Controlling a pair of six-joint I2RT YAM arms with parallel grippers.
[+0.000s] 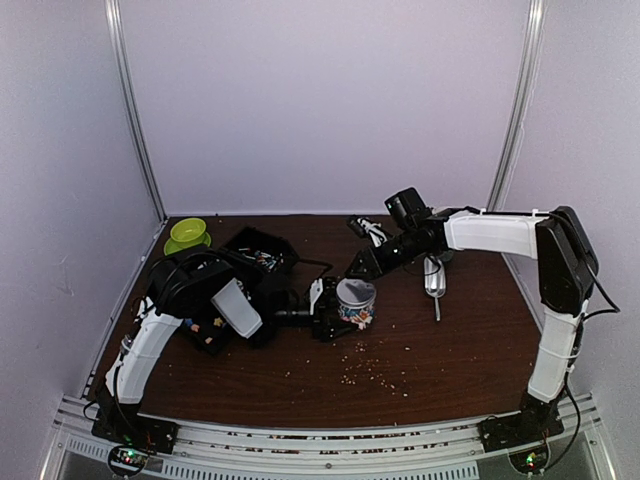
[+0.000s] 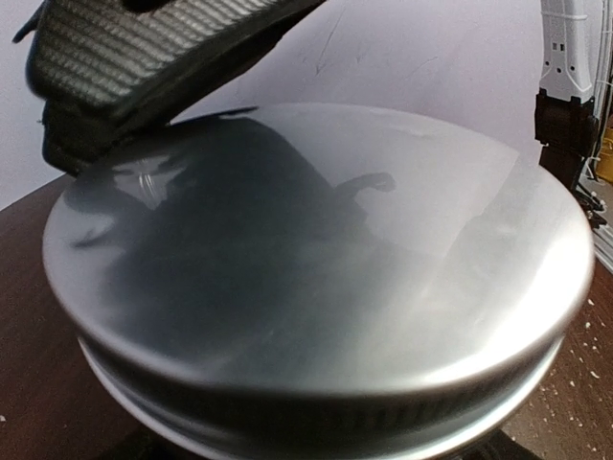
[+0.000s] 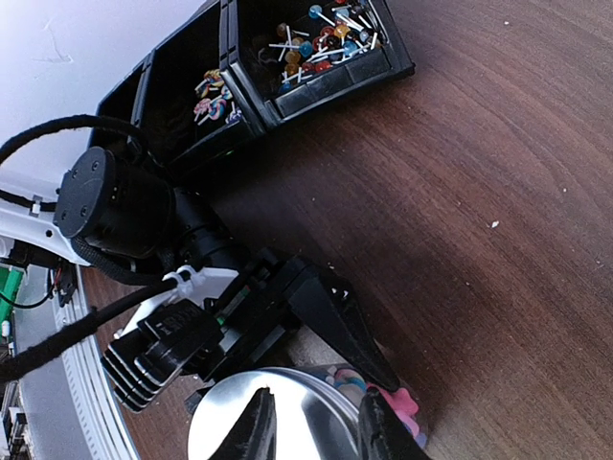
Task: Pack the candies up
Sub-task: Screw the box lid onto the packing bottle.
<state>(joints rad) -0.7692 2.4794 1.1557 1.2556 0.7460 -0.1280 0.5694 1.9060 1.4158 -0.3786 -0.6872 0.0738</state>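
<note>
At mid surface, L pincer is clenching the jar, w/ silver lid sitting on top. R pincer is hovering just over the lid, tips apart, gripping nothing. Candies are lying in the black bins; pastel bits are showing under the lid, prob. more inside. Risk, I'm judging: R tips pressing off-centre could be cocking the lid or twisting the jar out of L's grip, spilling candies among the crumbs.

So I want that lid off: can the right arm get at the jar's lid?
Probably yes. The right gripper hangs open just over the lid, nothing between them, and the left gripper clasps the jar from the side, leaving the top free.
</note>
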